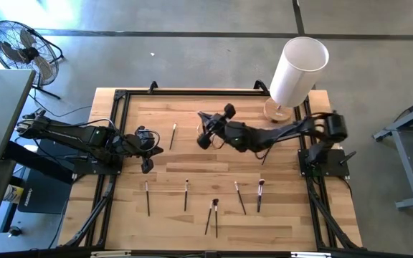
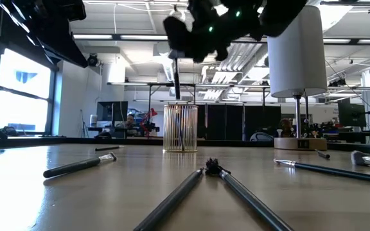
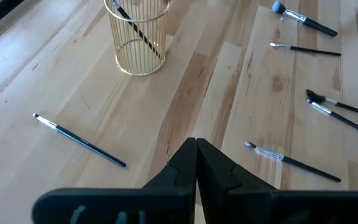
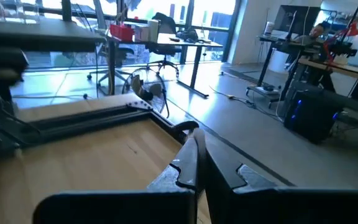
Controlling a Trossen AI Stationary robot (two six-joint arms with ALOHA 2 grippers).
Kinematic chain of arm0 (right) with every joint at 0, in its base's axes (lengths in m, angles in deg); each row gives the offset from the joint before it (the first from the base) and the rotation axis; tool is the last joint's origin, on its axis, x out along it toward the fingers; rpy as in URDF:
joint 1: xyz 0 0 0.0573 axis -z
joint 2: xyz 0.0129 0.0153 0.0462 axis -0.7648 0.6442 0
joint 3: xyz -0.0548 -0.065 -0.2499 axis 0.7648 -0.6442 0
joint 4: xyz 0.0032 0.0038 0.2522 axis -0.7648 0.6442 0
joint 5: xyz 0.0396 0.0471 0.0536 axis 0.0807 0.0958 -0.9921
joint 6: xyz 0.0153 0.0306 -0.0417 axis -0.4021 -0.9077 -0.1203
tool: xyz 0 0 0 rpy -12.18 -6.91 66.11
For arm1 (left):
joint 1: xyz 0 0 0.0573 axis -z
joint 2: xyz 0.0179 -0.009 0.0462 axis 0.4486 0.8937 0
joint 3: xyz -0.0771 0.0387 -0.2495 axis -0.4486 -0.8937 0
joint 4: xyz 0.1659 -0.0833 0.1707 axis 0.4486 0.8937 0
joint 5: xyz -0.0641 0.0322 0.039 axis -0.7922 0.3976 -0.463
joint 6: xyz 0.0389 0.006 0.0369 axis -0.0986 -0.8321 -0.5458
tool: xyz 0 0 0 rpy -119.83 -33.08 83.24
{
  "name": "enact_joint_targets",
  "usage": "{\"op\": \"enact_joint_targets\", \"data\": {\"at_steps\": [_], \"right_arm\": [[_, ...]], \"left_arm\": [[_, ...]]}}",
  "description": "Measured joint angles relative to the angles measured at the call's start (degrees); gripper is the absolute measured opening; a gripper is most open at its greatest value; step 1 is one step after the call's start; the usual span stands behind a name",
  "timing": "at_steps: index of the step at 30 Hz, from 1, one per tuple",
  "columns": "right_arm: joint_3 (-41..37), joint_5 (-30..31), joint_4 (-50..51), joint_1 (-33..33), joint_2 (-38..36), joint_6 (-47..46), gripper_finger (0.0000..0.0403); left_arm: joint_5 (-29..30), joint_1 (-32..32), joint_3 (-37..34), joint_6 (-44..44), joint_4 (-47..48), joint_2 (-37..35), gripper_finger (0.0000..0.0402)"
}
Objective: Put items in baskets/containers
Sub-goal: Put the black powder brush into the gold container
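Right gripper (image 2: 177, 54) clamps upright brush (image 2: 176, 80) directly above wire cup (image 2: 180, 128), long axis vertical (cup already holds one). Left gripper (image 3: 196, 163) closed, empty, well left of cup. Other brushes (image 1: 186, 194) on surface (image 1: 285, 215), nearer than cup.

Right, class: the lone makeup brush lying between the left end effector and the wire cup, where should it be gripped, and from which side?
Probably mid-handle on the makeup brush, coming straight down from above and closing across its length. It lies flat, thin and straight, with bare table on both sides; the small pale bristle tip looks too soft to hold.
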Motion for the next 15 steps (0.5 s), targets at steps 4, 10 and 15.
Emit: {"op": "enact_joint_targets", "data": {"at_steps": [4, 10, 15], "right_arm": [[0.0, -0.4, -4.5, 1.4, 4.1, 2.0, 0.0004], [0.0, -3.0, -2.4, 2.8, 5.2, -2.2, 0.0011], [0.0, -1.2, -0.4, 2.8, 5.2, -2.0, 0.0047]], "left_arm": [[0.0, 0.0, 0.0, 0.0, -0.1, 0.0, 0.0000], [0.4, 0.0, 0.0, 0.0, -0.2, 0.0, 0.0004], [0.7, 0.0, 0.0, 0.1, -0.6, 0.5, 0.0044]]}}
